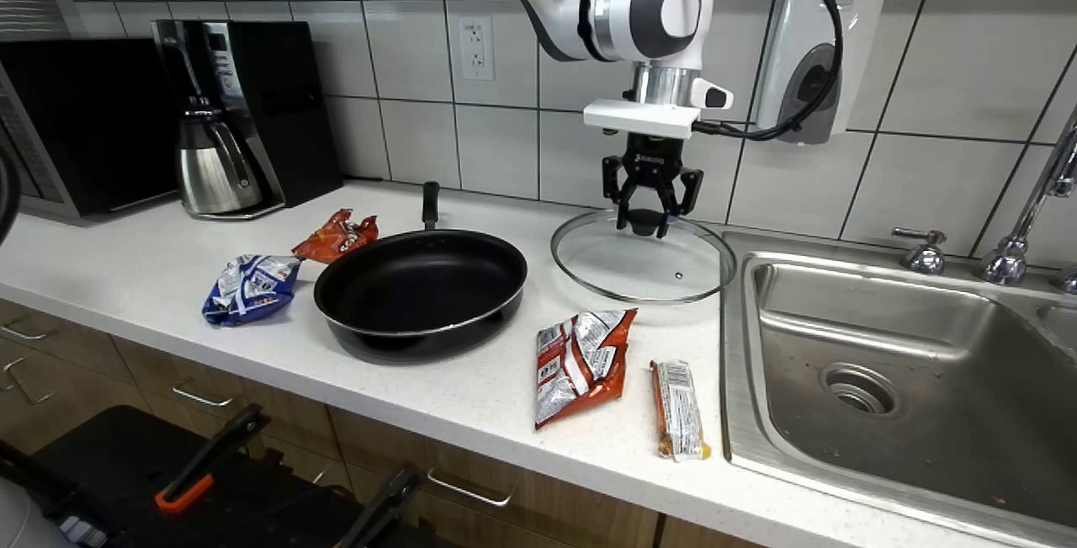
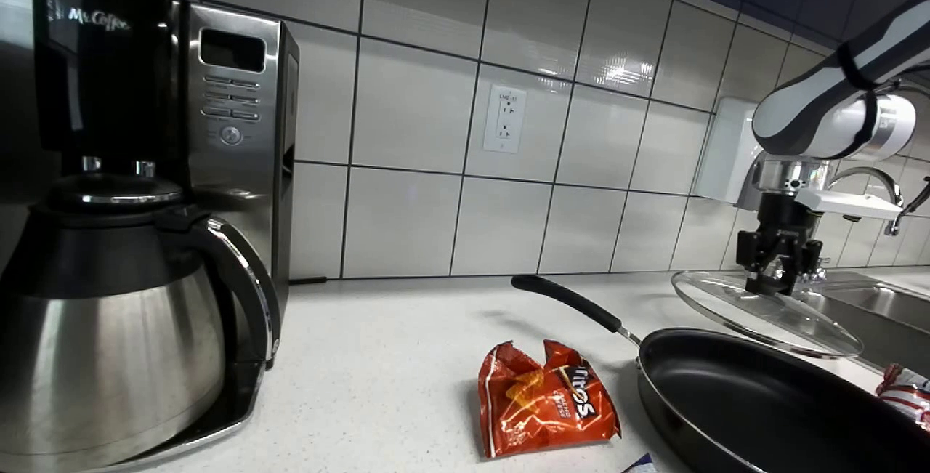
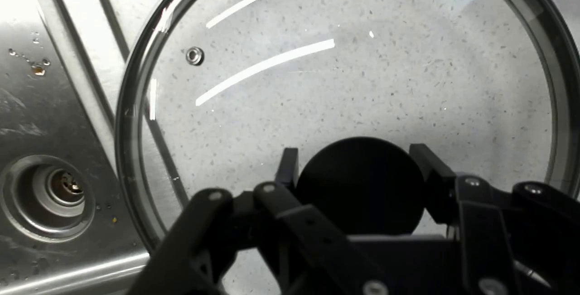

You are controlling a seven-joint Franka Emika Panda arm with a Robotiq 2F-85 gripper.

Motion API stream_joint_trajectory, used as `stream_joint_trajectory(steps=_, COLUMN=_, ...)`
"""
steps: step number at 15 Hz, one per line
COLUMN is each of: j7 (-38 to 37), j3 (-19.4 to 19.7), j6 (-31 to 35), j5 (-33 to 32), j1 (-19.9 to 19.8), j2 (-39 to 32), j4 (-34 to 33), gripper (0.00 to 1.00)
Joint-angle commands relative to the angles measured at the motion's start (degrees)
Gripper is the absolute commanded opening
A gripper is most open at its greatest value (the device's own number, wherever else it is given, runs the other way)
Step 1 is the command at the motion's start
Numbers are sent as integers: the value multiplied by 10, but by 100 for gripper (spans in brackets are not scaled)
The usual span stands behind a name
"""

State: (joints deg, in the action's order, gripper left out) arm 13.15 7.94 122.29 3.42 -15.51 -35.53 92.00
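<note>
Clr glass lid (image 3: 371, 86), metal rim (image 3: 128, 150), sm. vent (image 3: 195, 55); rnd blk knob (image 3: 360, 186) pinched betw. jaws

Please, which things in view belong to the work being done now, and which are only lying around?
In the work:
gripper, closed on the knob
glass lid that bears this knob

Apparently just lying about:
frying pan, untouched (cannot tell whether it belongs)
orange bag
blue bag
orange-and-silver bag
wrapped bar
coffee maker
</note>
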Motion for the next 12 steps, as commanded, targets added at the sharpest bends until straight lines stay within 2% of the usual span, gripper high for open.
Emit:
stream_joint_trajectory(steps=1, j7=15, j3=-15, j6=-25, j5=9, j1=-17, j2=-8, j4=-32, gripper=38)
stream_joint_trajectory(steps=12, j7=17, j3=-18, j6=-26, j5=10, j1=-18, j2=-15, j4=-32, gripper=38)
